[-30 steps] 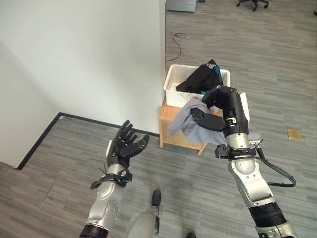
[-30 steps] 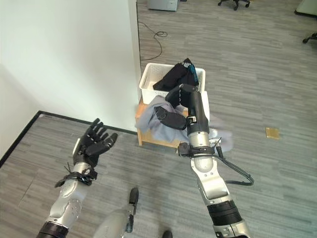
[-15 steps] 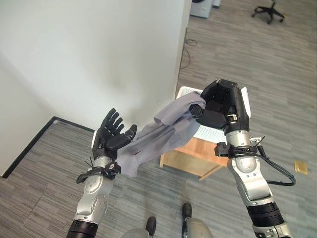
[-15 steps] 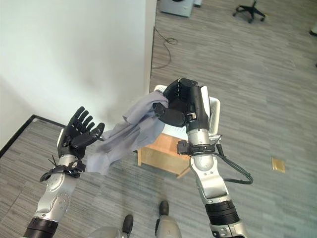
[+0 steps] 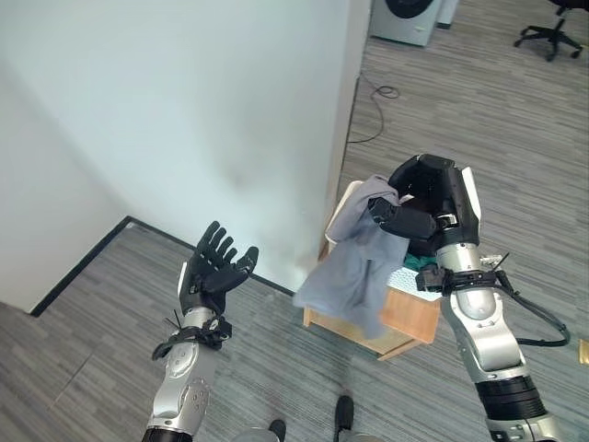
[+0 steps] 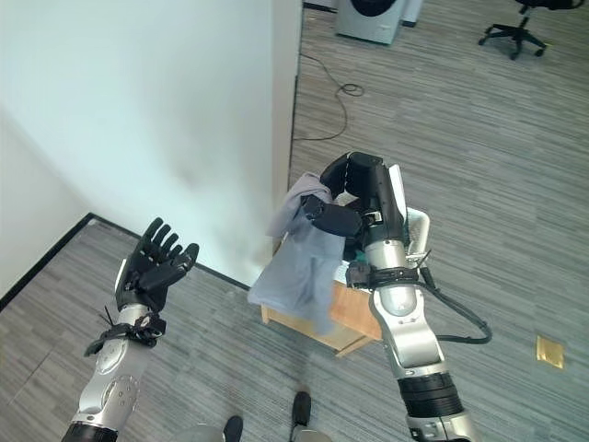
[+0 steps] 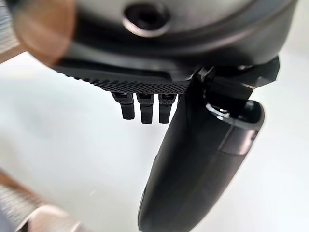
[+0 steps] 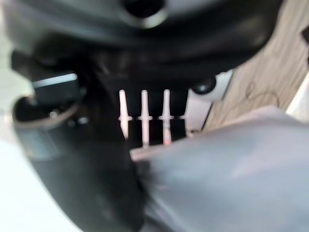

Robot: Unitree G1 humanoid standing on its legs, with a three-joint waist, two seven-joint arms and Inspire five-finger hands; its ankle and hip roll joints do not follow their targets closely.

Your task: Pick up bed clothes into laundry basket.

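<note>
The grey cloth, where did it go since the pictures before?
Half a second ago the grey cloth stretched from the right robot hand across to the left robot hand. Now it has swung back and hangs straight down from the right one, in front of the wooden stand. The camera shifted too. The right robot hand stays shut on the cloth; the left stays open and raised.

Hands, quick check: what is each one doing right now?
Left hand: open, fingers spread, holding nothing.
Right hand: shut on the grey cloth, which hangs down in front of the wooden stand.
</note>
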